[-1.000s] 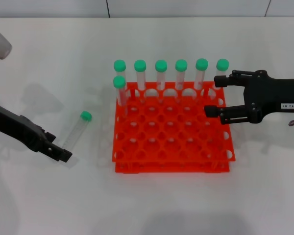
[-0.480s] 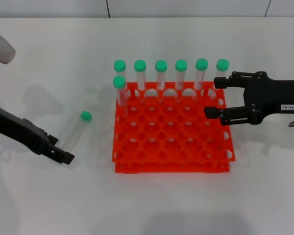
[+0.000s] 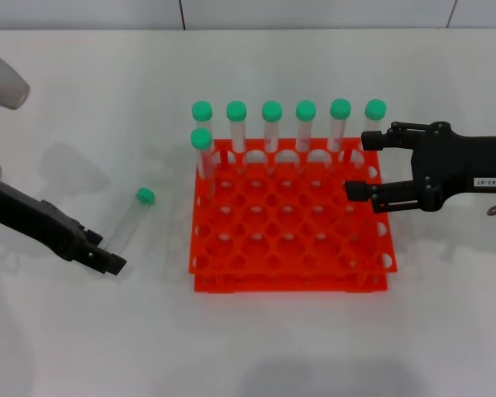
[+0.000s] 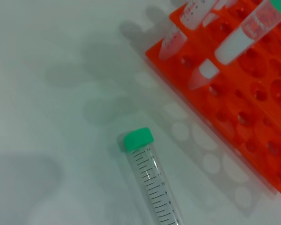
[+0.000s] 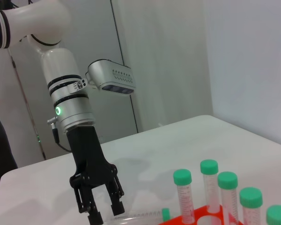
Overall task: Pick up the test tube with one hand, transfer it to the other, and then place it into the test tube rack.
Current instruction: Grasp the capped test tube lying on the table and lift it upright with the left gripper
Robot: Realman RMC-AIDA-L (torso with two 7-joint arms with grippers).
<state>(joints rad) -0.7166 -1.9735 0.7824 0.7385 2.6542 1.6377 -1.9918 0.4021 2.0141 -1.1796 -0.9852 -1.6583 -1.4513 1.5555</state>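
The test tube lies flat on the white table left of the rack, green cap pointing away from me. My left gripper sits low at the tube's bottom end. In the right wrist view this left gripper is open, its fingers apart on either side of the tube's end. The orange-red test tube rack stands in the middle. My right gripper, with its white label, hovers open over the rack's right edge with nothing between its fingers.
Several green-capped tubes stand upright along the rack's back row, and one more stands in the second row at the left. Many rack holes are unfilled. The table's far edge meets a grey wall.
My left arm has shifted slightly at the tube's bottom end. The tube, the rack and the right gripper have not moved.
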